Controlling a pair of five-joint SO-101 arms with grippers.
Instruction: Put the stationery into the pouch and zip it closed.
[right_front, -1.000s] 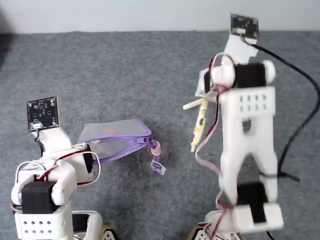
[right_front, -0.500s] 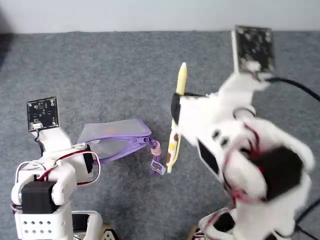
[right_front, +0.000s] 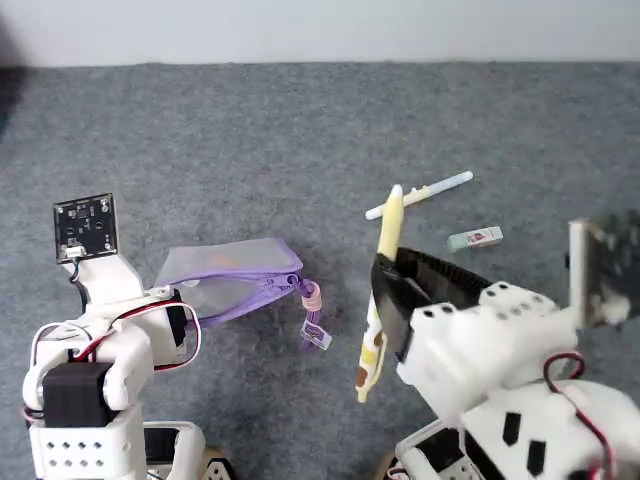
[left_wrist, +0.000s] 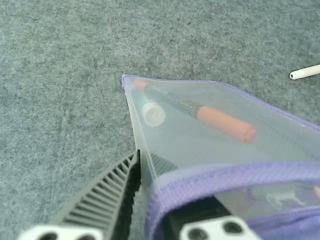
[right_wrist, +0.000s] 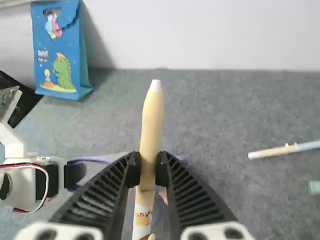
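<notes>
1. My right gripper (right_wrist: 147, 169) is clenched on the yellow pen (right_wrist: 151, 117) near mid-barrel, holding it in the air close to the pouch (right_front: 232, 272).
2. My left gripper (left_wrist: 141, 172) pinches the pouch's rim. The pouch is held up over the table (right_front: 250, 130) with an orange-capped marker (left_wrist: 226, 125) inside.
3. The pen looks light, stiff and smooth, so it could pivot in my jaws; a mid-barrel hold suits it.
4. The pouch is soft mesh and will sag, so I would grip it at the rim beside the opening.
5. A white pen (right_front: 418, 195) and a small eraser (right_front: 474, 239) lie well apart from the pouch.
</notes>
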